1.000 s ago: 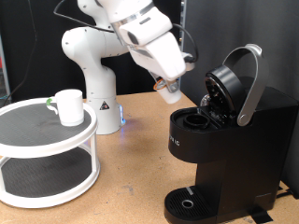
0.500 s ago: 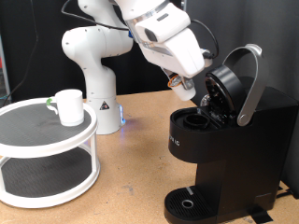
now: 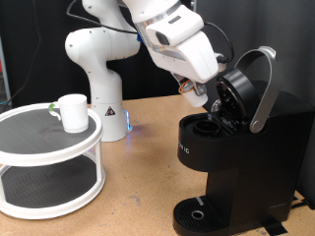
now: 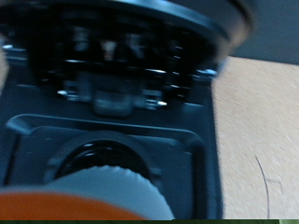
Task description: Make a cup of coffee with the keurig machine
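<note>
The black keurig machine (image 3: 236, 162) stands at the exterior view's right with its silver-handled lid (image 3: 258, 88) raised and the pod chamber (image 3: 207, 126) open. My gripper (image 3: 197, 95) hangs just above that chamber, shut on a small coffee pod (image 3: 187, 88). In the wrist view the pod (image 4: 98, 191) fills the foreground as a blurred white and orange disc, with the round chamber opening (image 4: 98, 154) right behind it. The white cup (image 3: 71, 111) stands upright on a round stand at the exterior view's left, far from the gripper.
The cup's white two-tier round stand (image 3: 49, 162) takes up the exterior view's lower left. The robot's white base (image 3: 103, 98) stands behind it on the wooden table (image 3: 148, 197). The machine's round drip tray (image 3: 200, 213) has nothing on it.
My gripper has moved to the exterior view's right and a little up with the pod, from beside the machine to over the open chamber. Cup and machine have not moved.
</note>
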Tool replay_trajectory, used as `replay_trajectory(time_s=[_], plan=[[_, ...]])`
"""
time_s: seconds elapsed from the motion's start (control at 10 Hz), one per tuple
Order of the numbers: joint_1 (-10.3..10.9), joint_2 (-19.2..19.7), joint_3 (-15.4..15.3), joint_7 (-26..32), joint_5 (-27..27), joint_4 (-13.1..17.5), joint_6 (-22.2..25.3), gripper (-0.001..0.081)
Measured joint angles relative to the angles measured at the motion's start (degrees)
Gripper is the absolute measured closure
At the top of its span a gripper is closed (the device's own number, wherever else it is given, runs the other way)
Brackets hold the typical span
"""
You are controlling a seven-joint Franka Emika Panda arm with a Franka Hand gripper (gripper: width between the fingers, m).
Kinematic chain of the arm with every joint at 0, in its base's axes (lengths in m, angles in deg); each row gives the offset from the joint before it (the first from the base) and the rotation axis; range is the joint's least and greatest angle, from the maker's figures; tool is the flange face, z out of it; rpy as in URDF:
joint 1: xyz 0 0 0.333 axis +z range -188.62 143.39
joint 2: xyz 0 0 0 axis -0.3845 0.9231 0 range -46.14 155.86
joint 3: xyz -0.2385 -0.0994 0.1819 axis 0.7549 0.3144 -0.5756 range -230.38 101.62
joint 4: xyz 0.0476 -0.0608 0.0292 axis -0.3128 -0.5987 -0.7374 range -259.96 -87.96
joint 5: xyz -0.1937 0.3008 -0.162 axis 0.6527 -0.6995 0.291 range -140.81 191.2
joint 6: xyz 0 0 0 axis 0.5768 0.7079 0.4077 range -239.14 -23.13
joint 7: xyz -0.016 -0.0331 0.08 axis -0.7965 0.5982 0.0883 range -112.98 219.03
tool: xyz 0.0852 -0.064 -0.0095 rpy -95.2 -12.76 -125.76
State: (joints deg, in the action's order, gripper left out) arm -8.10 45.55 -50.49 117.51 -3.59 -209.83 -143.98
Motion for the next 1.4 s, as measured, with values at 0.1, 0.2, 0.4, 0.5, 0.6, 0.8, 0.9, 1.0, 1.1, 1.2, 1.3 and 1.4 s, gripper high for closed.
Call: replay_trajectory(time_s=[0.1,0.2,0.4,0.5,0.6,0.8,0.9,1.0,1.1,1.2,1.3,1.4], plan=[[-0.01,0.03,0.21,1.99,-0.01,-0.03,1.15,0.0345],[-0.01,0.08,0.17,2.52,-0.01,-0.16,1.24,0.0345],[0.01,0.31,-0.1,2.57,-0.4,-0.61,0.29,0.0345],[0.01,0.55,-0.32,2.45,-1.02,-0.82,-0.37,0.0345],[0.01,0.84,-0.5,1.82,-1.35,-0.84,-0.58,0.0345],[0.02,1.73,-1.07,0.09,-1.41,-0.84,-0.61,0.0345],[0.04,2.32,-1.43,-0.76,-1.41,-0.84,-0.61,0.0345],[0.05,2.84,-1.87,-1.55,-1.41,-0.83,-0.72,0.0345],[0.1,3.39,-2.39,-2.25,-1.41,-0.81,-1.07,0.0345],[0.24,3.74,-2.96,-2.87,-1.41,-0.8,-1.55,0.0346],[0.36,3.88,-3.63,-3.26,-1.4,-0.81,-2.46,0.0346],[0.44,4.03,-4.29,-3.9,-0.75,-0.81,-3.42,0.0346]])
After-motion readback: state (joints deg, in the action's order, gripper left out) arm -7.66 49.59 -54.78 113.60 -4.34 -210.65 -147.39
